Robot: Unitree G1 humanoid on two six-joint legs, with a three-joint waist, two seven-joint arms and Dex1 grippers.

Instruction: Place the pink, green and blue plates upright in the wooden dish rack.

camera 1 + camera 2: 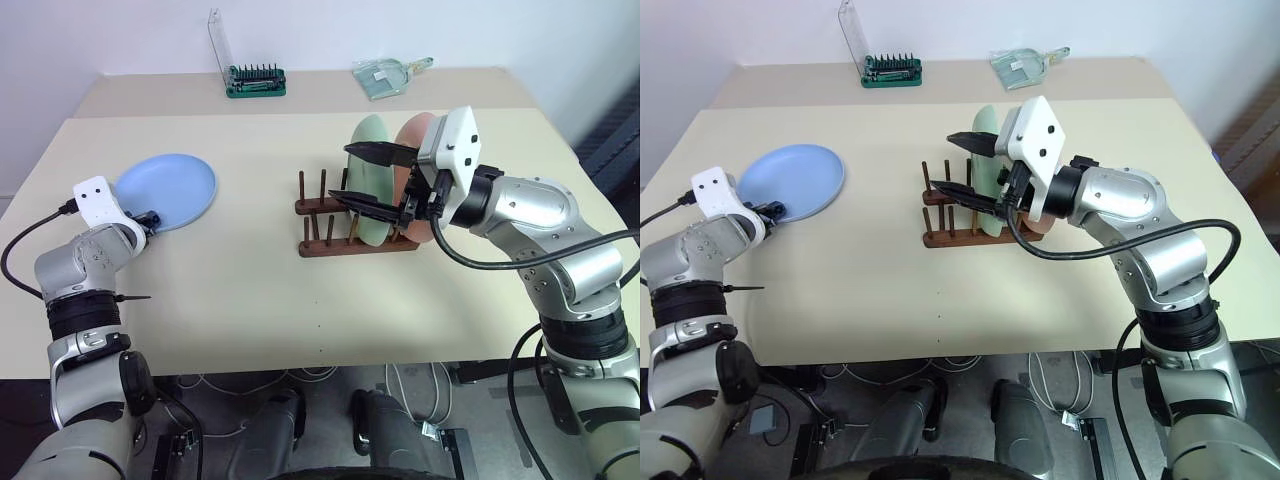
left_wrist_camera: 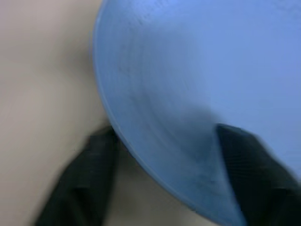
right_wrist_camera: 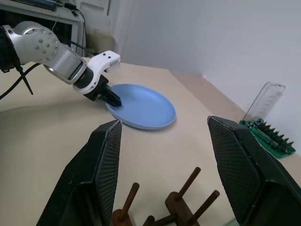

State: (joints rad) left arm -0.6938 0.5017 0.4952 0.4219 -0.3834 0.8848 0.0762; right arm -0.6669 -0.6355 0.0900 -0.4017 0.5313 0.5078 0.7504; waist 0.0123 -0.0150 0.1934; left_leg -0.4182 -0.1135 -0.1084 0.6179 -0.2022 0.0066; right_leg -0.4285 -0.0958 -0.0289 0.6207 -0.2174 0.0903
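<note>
Blue plate (image 1: 167, 189) lies flat on the tabletop (image 1: 250, 300) at left of frame, the left claw (image 1: 148, 222) straddling its near rim, one finger above and one below, not yet clamped. Green plate (image 1: 370, 150) and pink plate (image 1: 412, 135) stand in the rack (image 1: 318, 240) at centre. Right claw (image 1: 368, 180) hangs released beside them. Step in hand: grasping the last plate; next, pinch, lift, tilt upright.

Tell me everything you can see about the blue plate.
The blue plate is round, shallow, matte light blue, plain, with a low raised rim. It lies flat on the beige table, left of the rack, not in it. The left gripper is at its near edge, one finger over the rim and one outside.
</note>
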